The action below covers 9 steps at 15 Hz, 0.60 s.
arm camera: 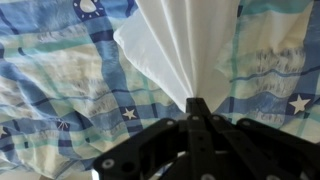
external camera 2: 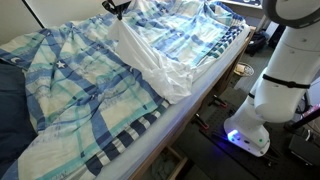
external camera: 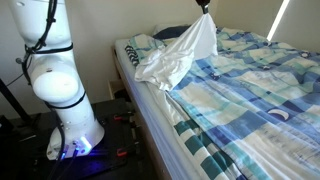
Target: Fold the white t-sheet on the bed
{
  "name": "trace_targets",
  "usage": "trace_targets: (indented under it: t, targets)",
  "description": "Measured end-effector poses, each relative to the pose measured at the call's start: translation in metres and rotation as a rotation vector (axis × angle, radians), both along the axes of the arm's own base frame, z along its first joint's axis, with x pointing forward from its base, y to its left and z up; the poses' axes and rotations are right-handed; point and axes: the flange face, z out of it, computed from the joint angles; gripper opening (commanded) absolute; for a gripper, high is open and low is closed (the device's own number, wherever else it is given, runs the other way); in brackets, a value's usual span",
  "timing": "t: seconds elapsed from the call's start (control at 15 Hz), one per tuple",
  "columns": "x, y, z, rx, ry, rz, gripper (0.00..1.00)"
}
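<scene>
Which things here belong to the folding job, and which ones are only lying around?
Belonging to the job:
- white t-sheet, hanging from the shut gripper
- bed with its patchwork bedspread

Only lying around:
- dark pillow at the bed's end

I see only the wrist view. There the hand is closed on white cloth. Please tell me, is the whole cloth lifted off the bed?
Observer: No. The hand holds the white t-sheet high by one end, and its lower end rests on the bed.
Operator: Where on the bed does the lower end rest?
Observer: At the side edge of the bed, the side where the robot's base stands.
</scene>
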Motion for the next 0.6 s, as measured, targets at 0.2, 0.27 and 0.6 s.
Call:
trace_targets:
  t: [0.2,0.27,0.6]
  targets:
    - [0.006,0.002,0.003,-0.001,-0.017,-0.019,0.00]
    - [0.006,0.002,0.001,0.002,-0.016,-0.027,0.00]
    - [-0.008,0.002,-0.025,-0.011,0.039,-0.044,0.00]
